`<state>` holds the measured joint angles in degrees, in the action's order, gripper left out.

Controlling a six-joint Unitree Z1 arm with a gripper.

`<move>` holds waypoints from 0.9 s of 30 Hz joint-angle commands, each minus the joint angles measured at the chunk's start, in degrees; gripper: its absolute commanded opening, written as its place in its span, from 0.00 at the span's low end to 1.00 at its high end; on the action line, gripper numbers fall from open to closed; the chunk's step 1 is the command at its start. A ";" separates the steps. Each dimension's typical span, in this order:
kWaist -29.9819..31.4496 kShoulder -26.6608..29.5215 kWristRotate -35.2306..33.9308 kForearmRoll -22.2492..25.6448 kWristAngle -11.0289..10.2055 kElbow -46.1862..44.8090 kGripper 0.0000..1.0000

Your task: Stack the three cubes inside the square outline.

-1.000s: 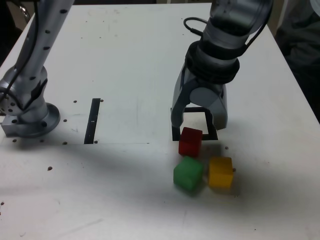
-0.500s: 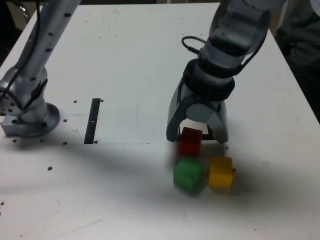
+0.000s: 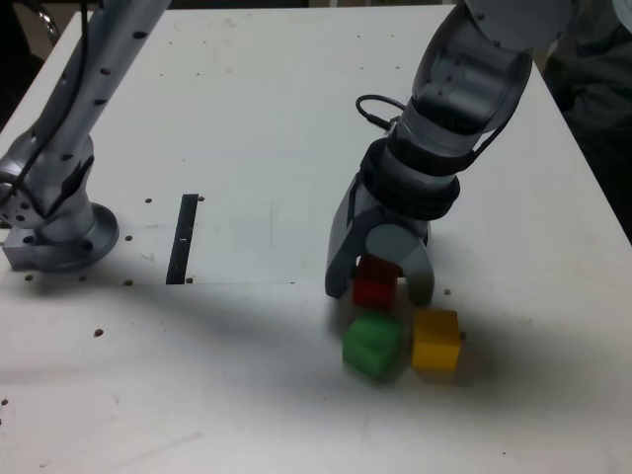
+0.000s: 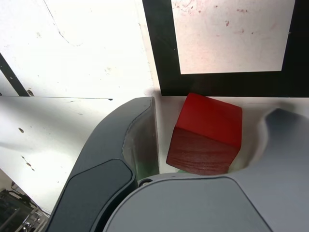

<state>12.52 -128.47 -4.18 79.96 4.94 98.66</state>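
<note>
The gripper [image 3: 379,289] is partly open around the red cube [image 3: 374,280], nothing gripped yet, ready for closing; the square outline [image 4: 164,53] lies at the cube's twelve o'clock.

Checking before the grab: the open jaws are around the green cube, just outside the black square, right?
Not quite. The open jaws are around the red cube, just outside the black square, as the wrist view shows. The green cube sits nearer the camera, untouched.

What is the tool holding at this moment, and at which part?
Nothing is held yet. The tool is open, its jaws on either side of the red cube, with gaps visible on both sides in the wrist view.
</note>
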 commanded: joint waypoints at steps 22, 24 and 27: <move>0.05 1.97 -0.11 -0.84 -0.55 -0.48 0.20; -0.12 2.60 -0.12 -0.77 -0.87 -0.58 0.20; -0.75 3.80 -0.12 -0.68 -1.59 -0.62 0.20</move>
<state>12.23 -125.52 -4.22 79.11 3.58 98.13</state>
